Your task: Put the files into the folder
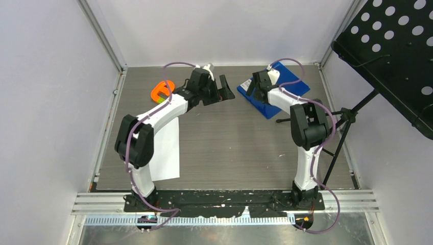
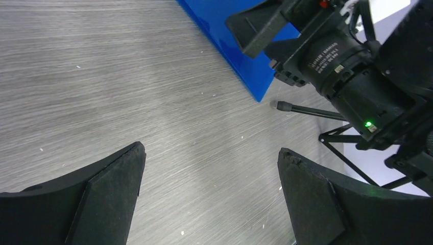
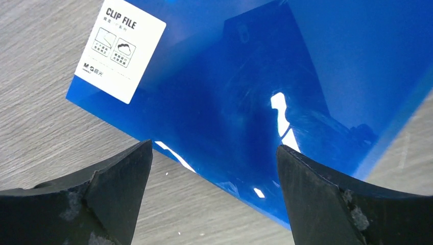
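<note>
While both pincers hang wide apart with nothing between the pads, status as follows:
- left gripper [image 1: 225,90] [image 2: 210,158]: over bare table [image 1: 230,148], far middle, aimed toward the folder [image 1: 292,76] [image 2: 224,41], not touching it
- right gripper [image 1: 249,91] [image 3: 214,153]: over the folder's left edge, just beside the white label [image 3: 116,48] reading "CLIP FILE"; can't tell whether the pads touch the cover
- folder [image 3: 255,71]: blue, closed, flat on the table at far right, turned at an angle
- files [image 1: 168,148]: white paper, flat at near left, partly under my left arm, well apart from the folder; sheet count unreadable
- orange object [image 1: 162,91]: far left, beside my left forearm
- stand leg [image 1: 306,116] [image 2: 306,109]: black, tip resting on the table near the folder's near corner
</note>
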Motion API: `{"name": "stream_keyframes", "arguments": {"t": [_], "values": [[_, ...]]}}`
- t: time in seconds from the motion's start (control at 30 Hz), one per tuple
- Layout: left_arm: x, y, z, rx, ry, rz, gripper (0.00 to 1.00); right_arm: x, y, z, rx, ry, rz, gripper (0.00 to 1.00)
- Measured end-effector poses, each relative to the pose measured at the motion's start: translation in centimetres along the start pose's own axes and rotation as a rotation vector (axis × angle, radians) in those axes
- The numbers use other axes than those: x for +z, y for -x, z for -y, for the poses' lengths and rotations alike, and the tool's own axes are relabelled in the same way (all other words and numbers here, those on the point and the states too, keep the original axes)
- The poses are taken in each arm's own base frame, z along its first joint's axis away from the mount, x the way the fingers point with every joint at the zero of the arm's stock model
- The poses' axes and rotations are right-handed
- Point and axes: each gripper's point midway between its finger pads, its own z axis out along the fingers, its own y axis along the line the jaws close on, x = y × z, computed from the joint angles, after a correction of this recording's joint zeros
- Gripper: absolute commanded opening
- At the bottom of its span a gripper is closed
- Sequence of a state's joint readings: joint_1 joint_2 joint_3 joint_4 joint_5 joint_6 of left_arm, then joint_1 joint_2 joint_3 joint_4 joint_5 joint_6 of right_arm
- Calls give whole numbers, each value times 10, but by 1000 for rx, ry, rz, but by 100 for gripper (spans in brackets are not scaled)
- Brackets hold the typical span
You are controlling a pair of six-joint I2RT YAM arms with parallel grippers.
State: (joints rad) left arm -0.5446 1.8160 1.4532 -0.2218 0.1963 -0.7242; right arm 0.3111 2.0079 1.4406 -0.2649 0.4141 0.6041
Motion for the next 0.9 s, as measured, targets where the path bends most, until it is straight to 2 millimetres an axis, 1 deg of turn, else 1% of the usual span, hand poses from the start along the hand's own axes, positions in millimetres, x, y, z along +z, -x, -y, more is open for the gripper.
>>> {"name": "stream_keyframes", "arguments": {"t": [0.07,0.17,0.27,0.37,0.47,0.57,0.63,0.7,0.73,0.83,0.9], "values": [[8,-2,-3,-20,-5,-16,99,11,-8,-3,10,14,-31,95],[16,-1,-4,-45,-16,-29,99,21,-25,-4,30,27,-84,95],[20,5,-7,-71,-28,-23,99,24,-26,-12,69,63,-90,96],[22,12,-13,-92,-25,-11,99,25,-25,-20,113,109,-85,97],[21,20,-19,-114,-19,4,99,20,-27,-30,155,169,-88,98],[19,26,-21,-125,-16,17,99,10,-36,-37,169,208,-112,98],[20,32,-19,-134,-20,27,99,2,-44,-41,169,227,-127,98],[21,38,-16,-146,-29,40,97,-5,-53,-42,164,240,-150,97],[22,40,-15,-152,-32,43,96,-7,-54,-42,165,244,-150,97],[31,47,-11,-187,-44,53,93,-14,-57,-42,151,246,-166,97],[43,56,-7,-213,-66,74,90,-19,-58,-38,138,240,-174,97]]}}
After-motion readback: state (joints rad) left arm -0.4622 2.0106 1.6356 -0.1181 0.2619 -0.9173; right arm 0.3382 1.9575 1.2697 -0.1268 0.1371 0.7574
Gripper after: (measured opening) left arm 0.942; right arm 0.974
